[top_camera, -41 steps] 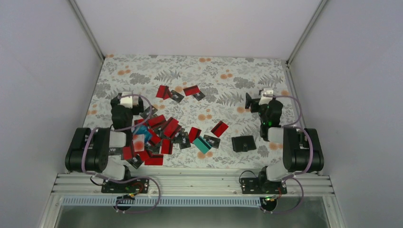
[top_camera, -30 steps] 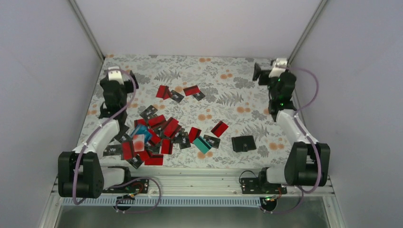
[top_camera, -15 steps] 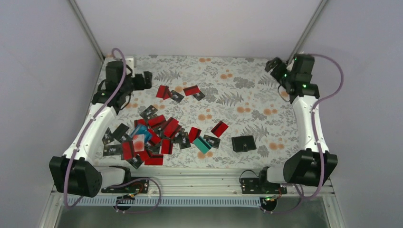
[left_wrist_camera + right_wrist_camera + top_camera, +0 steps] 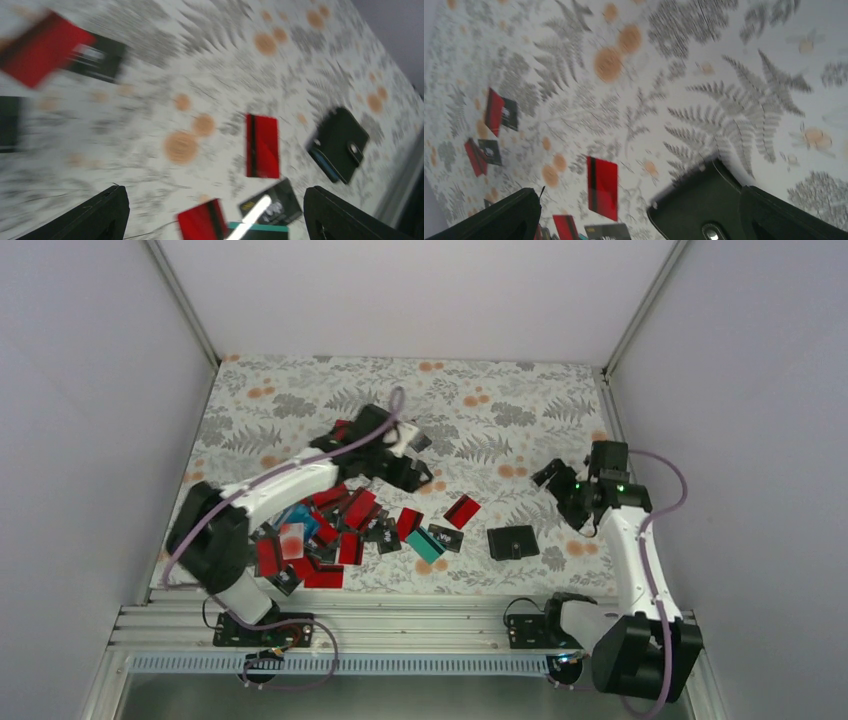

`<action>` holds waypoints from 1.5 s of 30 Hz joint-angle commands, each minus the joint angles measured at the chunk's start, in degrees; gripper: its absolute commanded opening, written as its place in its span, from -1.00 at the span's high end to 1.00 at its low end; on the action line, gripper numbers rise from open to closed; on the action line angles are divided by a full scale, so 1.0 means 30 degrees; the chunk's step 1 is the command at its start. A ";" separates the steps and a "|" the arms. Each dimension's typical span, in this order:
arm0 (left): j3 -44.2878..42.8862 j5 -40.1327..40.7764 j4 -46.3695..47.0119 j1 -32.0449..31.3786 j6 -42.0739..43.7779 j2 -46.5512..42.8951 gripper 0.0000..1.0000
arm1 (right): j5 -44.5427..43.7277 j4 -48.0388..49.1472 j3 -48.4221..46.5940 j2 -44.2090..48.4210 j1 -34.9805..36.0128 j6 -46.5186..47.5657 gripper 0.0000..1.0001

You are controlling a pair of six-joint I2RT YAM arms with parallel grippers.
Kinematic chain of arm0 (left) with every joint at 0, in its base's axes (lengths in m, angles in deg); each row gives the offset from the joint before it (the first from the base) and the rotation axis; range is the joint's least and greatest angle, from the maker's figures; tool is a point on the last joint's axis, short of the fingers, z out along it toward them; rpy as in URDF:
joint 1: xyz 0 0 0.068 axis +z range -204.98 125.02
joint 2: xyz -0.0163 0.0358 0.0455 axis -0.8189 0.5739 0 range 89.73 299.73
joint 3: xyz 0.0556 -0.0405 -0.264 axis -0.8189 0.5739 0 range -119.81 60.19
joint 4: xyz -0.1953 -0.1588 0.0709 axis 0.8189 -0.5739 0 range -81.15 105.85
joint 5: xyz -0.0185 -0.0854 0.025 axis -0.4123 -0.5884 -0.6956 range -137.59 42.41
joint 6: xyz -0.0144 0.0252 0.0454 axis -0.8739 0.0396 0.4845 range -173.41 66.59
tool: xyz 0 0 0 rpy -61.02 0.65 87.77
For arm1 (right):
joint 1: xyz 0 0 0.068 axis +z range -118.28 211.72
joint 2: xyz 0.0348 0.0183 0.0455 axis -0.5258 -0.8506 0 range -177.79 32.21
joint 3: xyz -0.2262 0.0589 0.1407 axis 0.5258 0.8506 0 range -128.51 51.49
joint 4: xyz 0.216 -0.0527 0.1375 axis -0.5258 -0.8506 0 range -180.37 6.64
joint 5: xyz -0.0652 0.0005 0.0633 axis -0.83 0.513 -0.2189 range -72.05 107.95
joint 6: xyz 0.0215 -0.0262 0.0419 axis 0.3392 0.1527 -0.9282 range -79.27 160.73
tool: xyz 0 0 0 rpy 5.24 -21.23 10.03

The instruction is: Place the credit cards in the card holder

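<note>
Several credit cards [image 4: 322, 530], mostly red with some black and a teal one [image 4: 424, 544], lie heaped on the left half of the floral table. One red card [image 4: 461, 510] lies apart near the middle. The black card holder [image 4: 513, 541] rests shut at the near right. My left gripper [image 4: 416, 478] hovers open over the pile's far right edge; its blurred wrist view shows a red card [image 4: 262, 145], a black card [image 4: 272, 205] and the card holder [image 4: 340, 144] below. My right gripper [image 4: 556, 486] hangs open just beyond the card holder [image 4: 704, 205], with a red card [image 4: 602, 187] to its left.
More red and black cards [image 4: 42, 47] lie farther back, partly under the left arm. White walls close in the floral table [image 4: 500, 410] on three sides. A metal rail [image 4: 400, 625] carrying both arm bases runs along the near edge.
Both arms have swung in from the far corners. The left gripper now hangs over the cards at mid-table, and the right has come close to the card holder.
</note>
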 commanded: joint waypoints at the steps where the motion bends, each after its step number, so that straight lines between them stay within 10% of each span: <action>1: -0.2371 -0.1771 0.1027 -0.2726 0.0374 0.2833 -0.69 | 0.0730 -0.0846 0.1920 0.1440 -0.0053 -0.0757 -0.99; 18: -1.3164 -0.2553 -0.4143 -0.7360 0.2972 1.3544 -0.14 | 0.0710 0.0010 0.6179 0.3783 -0.0053 -0.1846 -0.86; 35: -1.4061 -0.2111 -0.5515 -0.7743 0.3804 1.5381 0.40 | 0.0693 0.0306 0.7013 0.3916 -0.0076 -0.1380 -0.86; 45: -1.3324 -0.1169 -0.4997 -0.7946 0.3629 1.5520 0.33 | 0.0805 0.0206 0.6913 0.3940 -0.0074 -0.1145 -0.86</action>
